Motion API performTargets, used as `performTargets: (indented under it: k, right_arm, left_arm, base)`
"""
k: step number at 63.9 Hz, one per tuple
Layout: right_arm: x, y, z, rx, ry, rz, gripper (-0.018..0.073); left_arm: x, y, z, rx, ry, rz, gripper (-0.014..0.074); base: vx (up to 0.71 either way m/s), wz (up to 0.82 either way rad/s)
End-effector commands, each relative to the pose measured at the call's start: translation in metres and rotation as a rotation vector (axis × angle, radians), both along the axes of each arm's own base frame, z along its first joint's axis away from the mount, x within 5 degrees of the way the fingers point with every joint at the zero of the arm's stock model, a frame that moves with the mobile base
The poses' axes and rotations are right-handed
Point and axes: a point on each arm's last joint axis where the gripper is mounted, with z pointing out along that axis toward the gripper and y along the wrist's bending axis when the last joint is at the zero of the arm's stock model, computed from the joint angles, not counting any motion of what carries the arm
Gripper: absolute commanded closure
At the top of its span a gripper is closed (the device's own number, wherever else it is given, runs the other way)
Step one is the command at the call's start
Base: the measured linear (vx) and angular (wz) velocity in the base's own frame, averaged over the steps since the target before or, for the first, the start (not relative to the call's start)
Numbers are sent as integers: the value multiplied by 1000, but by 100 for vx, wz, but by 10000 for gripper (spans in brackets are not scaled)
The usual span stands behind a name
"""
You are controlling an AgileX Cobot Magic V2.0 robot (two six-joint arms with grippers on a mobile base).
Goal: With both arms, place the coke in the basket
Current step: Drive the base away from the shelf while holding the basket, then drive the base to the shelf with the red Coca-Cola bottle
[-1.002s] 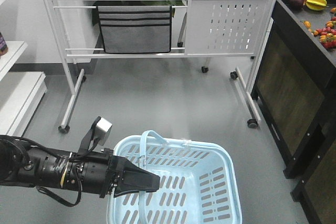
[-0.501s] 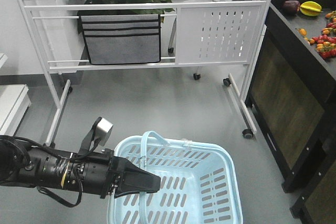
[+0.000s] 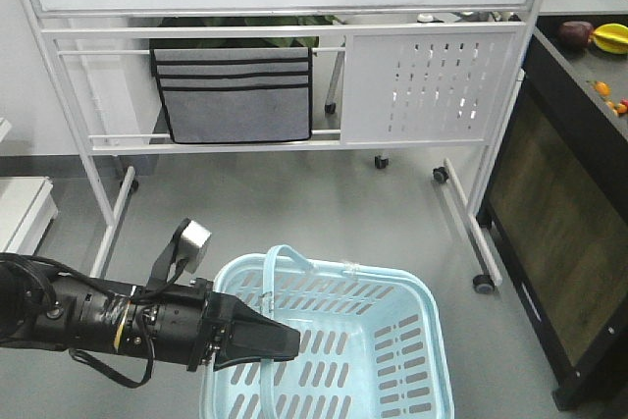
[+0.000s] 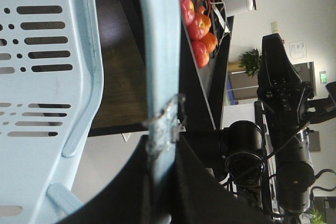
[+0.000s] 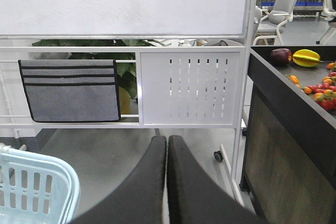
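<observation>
Basket [image 3: 378,274] hangs in front of the whiteboard stand [image 3: 294,134] in the front view, left pincer [image 3: 283,342] clamped on its handle [image 3: 280,254]. Left wrist view: handle [image 4: 157,51] pinched tight. Right wrist view: right pincer [image 5: 166,153] squeezed together, empty, facing the stand.

Left hand [image 4: 161,153] clamps basket handle [image 4: 160,51]; right hand [image 5: 166,142] closed.
</observation>
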Motion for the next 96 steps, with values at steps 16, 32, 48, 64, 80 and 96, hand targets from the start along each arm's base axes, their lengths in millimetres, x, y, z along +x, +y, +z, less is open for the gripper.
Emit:
performTargets:
  k: [16, 32, 48, 64, 80, 96]
  right_arm:
    - [-1, 0, 4, -8, -81, 0, 568]
    - [-1, 0, 4, -8, -81, 0, 568]
    - [-1, 0, 4, -8, -81, 0, 568]
    - [-1, 0, 4, -8, -81, 0, 568]
    - [-1, 0, 4, -8, -81, 0, 568]
    - [-1, 0, 4, -8, -81, 0, 568]
  left_arm:
    - [-8, -5, 35, -238, -36, -92, 602]
    - [-8, -5, 35, -238, -36, -92, 602]
    - [-8, -5, 35, -238, -36, -92, 602]
    - [-8, -5, 35, -238, -36, -92, 602]
    - [-8, -5, 35, -238, -36, -92, 602]
    - [-8, -5, 35, -238, -36, -92, 602]
  base:
    - [25, 12]
    - [25, 18]
    - [25, 38]
    - [22, 66]
    - [20, 69]
    - [17, 64]
